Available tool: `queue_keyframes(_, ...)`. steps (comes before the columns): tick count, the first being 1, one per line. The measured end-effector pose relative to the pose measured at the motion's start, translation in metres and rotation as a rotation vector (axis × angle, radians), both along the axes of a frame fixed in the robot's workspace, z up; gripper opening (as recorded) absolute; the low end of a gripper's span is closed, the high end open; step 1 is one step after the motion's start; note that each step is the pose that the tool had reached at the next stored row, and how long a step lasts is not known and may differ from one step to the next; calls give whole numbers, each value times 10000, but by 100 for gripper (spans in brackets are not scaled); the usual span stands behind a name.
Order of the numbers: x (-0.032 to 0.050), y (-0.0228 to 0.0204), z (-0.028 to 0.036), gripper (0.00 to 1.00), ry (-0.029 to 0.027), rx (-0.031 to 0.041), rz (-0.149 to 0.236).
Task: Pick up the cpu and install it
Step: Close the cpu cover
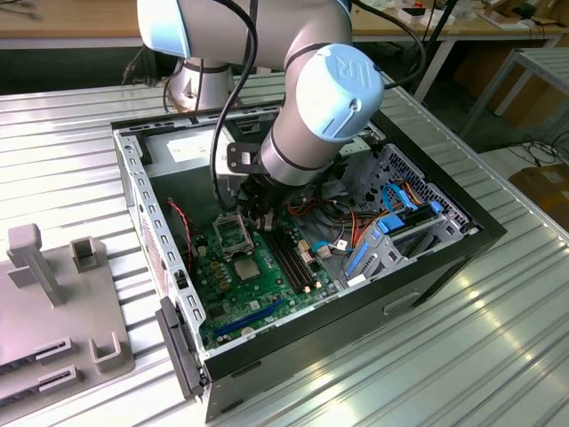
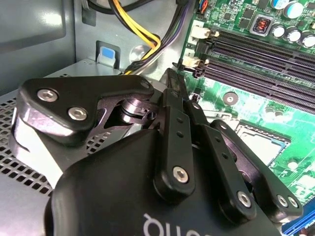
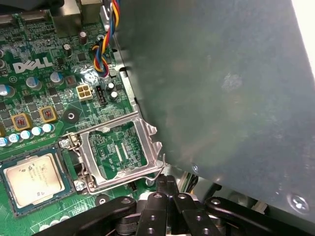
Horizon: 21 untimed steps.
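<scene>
- Reaching down into the open computer case (image 1: pixel 444 258), the gripper (image 3: pixel 170 189) has its two black fingers pressed together with nothing between them; in the first wrist view the tips sit just past the rim of the raised socket frame.
- The socket frame (image 3: pixel 120 147), a metal load plate with a window, stands flipped open beside the socket, and green circuit board shows through the window.
- The cpu (image 3: pixel 33 178) lies flat in the socket just beside that frame, its silver-grey face up, apart from the fingertips.
- In the second wrist view the closed fingers (image 2: pixel 178 132) point towards the motherboard (image 2: pixel 256 98), with the long black memory slots (image 2: pixel 266 54) beyond them and a bundle of yellow and black cables (image 2: pixel 147 37) near the grey power-supply box (image 2: pixel 59 73).
- In the exterior view the arm (image 1: pixel 311 107) descends over the back half of the case, the cpu (image 1: pixel 245 266) visible near the middle of the motherboard.
- The case rests on a ribbed metal table (image 1: pixel 427 356); a grey fixture (image 1: pixel 53 302) sits at the table's edge on the exterior view's left.
</scene>
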State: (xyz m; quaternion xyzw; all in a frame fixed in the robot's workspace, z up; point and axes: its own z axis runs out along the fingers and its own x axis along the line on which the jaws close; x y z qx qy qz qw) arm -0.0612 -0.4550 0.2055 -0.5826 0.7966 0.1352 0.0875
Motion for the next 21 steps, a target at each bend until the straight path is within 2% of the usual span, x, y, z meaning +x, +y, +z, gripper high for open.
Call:
queue_keyframes(7, 0, 0, 29, 11, 0, 0, 0)
queue_keyframes(11, 0, 0, 46, 11, 0, -28, 0)
queue_keyframes(21, -1, 0, 81, 11, 0, -182, 0)
